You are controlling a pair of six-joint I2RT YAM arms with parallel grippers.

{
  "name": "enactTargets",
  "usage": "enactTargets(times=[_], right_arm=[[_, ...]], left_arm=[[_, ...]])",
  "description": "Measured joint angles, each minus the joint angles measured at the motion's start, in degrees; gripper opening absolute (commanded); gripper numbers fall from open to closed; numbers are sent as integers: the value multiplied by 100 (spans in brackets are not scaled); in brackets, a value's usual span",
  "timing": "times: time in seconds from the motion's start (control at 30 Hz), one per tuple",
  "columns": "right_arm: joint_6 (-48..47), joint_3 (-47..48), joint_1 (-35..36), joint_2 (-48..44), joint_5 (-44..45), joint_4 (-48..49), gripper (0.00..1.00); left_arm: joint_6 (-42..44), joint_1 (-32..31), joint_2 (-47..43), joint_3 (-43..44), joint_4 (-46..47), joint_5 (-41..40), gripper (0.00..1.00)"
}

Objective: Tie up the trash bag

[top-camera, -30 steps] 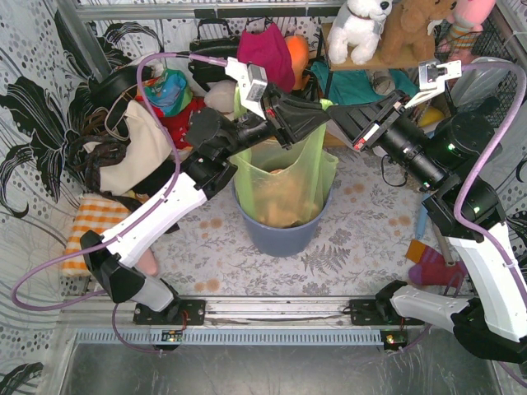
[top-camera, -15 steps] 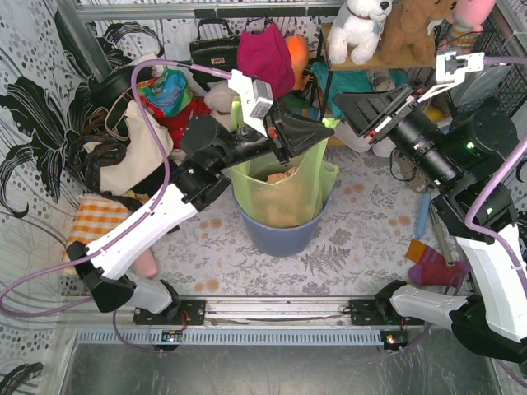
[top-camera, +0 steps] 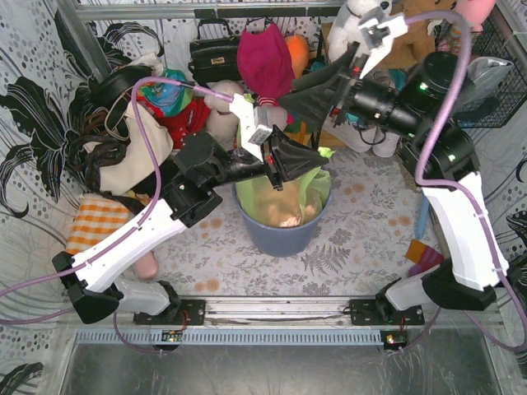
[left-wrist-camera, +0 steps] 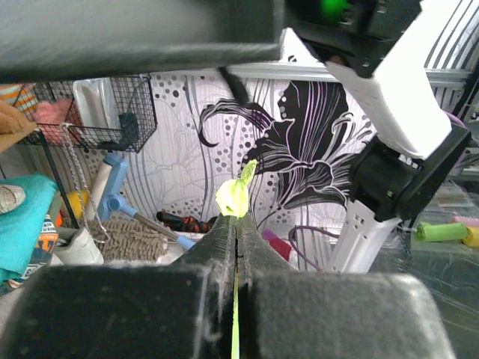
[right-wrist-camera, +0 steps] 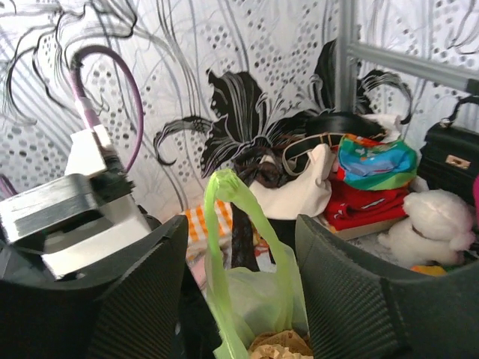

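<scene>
Right gripper (right-wrist-camera: 239, 228) has risen and swung left, jaws apart, holding nothing; left gripper (left-wrist-camera: 236, 224) clamps a handle strip (left-wrist-camera: 233, 196) of the trash bag (top-camera: 284, 193), which sits in the blue-grey bin (top-camera: 280, 239).

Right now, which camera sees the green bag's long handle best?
The right wrist camera: the handle strip stands whole, above the trash bag. The left wrist camera shows only a green tip past the shut left gripper. From the top, that gripper hides most of it.
</scene>
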Motion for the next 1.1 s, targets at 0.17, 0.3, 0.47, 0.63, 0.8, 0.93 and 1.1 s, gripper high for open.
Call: enactTargets(times=[0.17,0.3,0.47,0.63,0.8,0.93,1.1], right_arm=[[-90,407,0,640,-686,-120,64],[13,654,0,1025,-992,-138,64],[212,682,4,1202,-1132,-140,66],[238,828,142,1281,-1137,-177,67],[238,1202,422,1338,-984,-302,64],[254,1532,474,1412,-699,-472,60],[208,1657,551,1554,-339,-706,54]], left_arm=[[15,-90,-131,-177,-46,0,0],[28,-120,-203,-188,-68,-7,0],[33,-138,-236,-192,-105,-31,0],[42,-157,-236,-195,-164,-48,0],[55,-157,-234,-195,-238,-50,0],[76,-157,-234,-195,-245,-68,0],[122,-157,-234,-210,-262,-96,0]])
